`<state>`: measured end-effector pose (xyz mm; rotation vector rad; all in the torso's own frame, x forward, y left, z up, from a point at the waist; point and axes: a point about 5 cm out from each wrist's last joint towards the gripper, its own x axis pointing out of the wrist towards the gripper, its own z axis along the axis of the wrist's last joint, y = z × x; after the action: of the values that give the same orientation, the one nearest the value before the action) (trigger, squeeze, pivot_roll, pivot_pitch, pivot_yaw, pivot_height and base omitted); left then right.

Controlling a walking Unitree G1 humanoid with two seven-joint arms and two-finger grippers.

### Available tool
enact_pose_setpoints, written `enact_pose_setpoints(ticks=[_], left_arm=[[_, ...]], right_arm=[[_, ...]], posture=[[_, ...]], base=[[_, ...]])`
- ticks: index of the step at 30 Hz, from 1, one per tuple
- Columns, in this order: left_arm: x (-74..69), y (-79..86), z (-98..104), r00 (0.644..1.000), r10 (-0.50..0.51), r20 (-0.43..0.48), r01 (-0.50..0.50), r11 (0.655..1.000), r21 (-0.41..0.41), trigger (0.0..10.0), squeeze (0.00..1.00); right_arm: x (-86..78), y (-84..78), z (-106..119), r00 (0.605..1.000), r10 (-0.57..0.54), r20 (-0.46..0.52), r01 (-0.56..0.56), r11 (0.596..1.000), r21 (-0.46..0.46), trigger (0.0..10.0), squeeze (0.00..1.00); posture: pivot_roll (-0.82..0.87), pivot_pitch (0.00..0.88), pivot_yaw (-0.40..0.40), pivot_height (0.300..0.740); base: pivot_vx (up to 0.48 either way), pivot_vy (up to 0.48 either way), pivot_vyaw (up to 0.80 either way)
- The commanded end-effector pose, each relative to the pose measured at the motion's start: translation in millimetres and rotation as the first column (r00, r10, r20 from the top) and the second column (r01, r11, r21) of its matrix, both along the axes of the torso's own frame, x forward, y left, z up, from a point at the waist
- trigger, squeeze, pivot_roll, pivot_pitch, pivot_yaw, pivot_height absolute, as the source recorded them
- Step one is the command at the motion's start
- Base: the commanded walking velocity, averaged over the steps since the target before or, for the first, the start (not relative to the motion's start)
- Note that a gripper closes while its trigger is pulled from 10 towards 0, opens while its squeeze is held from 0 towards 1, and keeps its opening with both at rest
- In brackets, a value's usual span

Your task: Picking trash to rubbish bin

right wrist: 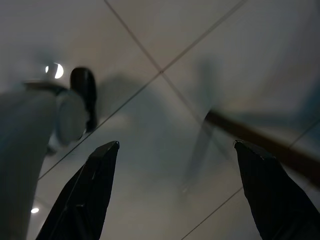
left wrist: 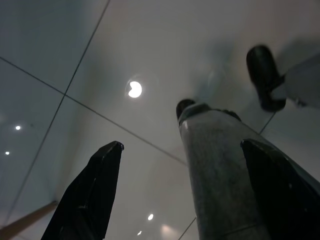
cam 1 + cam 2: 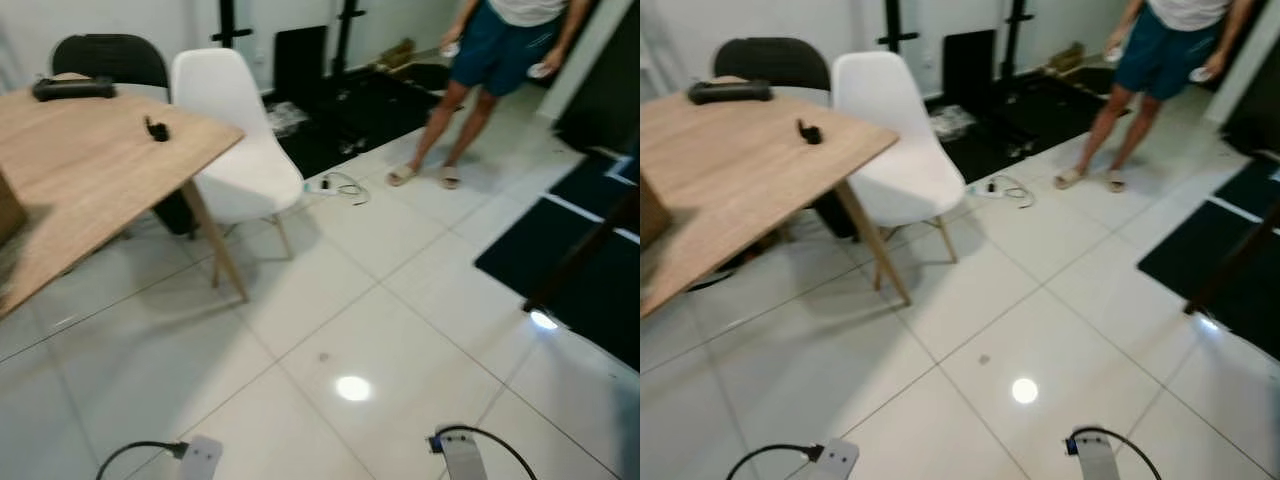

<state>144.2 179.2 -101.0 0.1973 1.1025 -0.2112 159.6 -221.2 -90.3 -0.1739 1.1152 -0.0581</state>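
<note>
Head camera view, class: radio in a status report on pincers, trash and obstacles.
Both pincers open, hanging over floor tiles. No trash or bin identified. Ahead: wooden table, white chair, cable on floor, person standing beyond.

Home dining area: wooden table [image 3: 90, 170], white chair [image 3: 240, 140], tiled floor [image 3: 330, 330].

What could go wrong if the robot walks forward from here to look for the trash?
Possible risks:
1. The cable and power strip on the floor beside the white chair could snag a foot.
2. A person stands ahead, so a collision seems possible.
3. The wooden table leg juts out close on the robot's left and the left arm might clip it.
</note>
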Motion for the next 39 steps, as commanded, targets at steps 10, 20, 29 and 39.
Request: enact_pose_setpoints(ticks=[10,20,29,39], left_arm=[[-12.5,-3.0,-4.9,0.999,0.001,-0.051,-0.001,1.000,-0.011,10.0,0.00],[-16.3,-2.4,-6.1,0.998,-0.002,-0.057,0.001,1.000,-0.002,10.0,0.00],[-17.2,-3.0,-6.4,0.998,-0.009,-0.056,0.009,1.000,-0.002,10.0,0.00],[-13.6,-0.7,-4.9,0.999,0.000,-0.045,0.000,1.000,-0.006,10.0,0.00]], right_arm=[[-6.4,-2.8,-2.1,1.000,0.003,-0.027,-0.003,1.000,-0.007,10.0,0.00],[-7.1,-3.8,-2.1,0.999,0.010,-0.032,-0.011,1.000,-0.010,10.0,0.00],[-6.9,-5.1,-1.7,0.999,0.019,-0.033,-0.020,1.000,-0.014,10.0,0.00],[-4.3,-3.7,-1.0,0.999,0.031,-0.029,-0.032,0.999,-0.013,10.0,0.00]], posture=[[0.03,0.073,-0.049,0.740],[0.03,0.074,-0.053,0.740],[0.03,0.063,-0.056,0.740],[0.03,0.064,-0.058,0.740]], base=[[0.000,0.000,-0.78],[0.000,0.000,-0.78],[0.000,0.000,-0.78],[0.000,0.000,-0.78]])
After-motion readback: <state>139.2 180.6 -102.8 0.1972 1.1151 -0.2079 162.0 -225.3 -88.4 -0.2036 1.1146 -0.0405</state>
